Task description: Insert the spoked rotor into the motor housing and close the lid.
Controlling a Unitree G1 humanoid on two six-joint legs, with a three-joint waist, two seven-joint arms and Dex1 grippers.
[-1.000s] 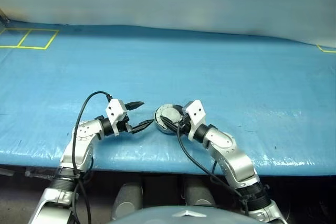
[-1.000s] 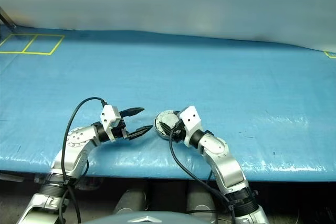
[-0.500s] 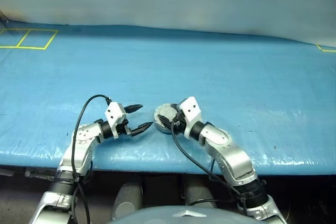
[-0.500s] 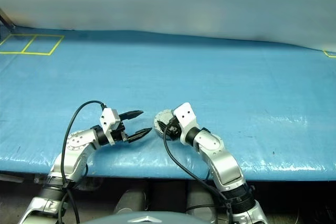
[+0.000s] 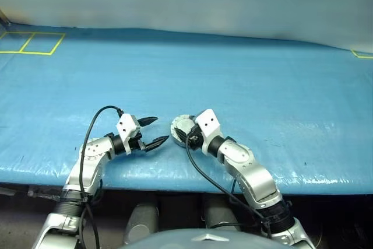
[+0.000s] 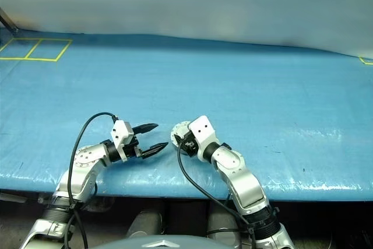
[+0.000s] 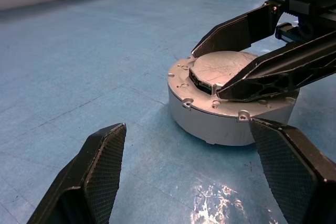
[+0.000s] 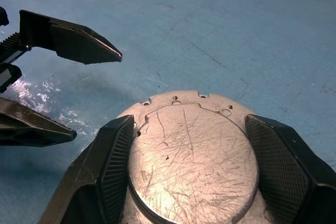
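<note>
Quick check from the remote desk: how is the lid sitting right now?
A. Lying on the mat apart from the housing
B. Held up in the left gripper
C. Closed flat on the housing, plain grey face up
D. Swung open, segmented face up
C: the lid lies flat on the motor housing, its plain scratched face up, with the right gripper straddling it.

The motor housing [image 7: 229, 121] is seen as a round, shallow, silver-grey metal cup standing flat on the blue surface near its front edge. The lid [image 8: 191, 156] is laid shut on top of it, plain grey outer face up, scratched, with a raised round centre and small holes around the rim. The spoked rotor cannot be seen.
</note>
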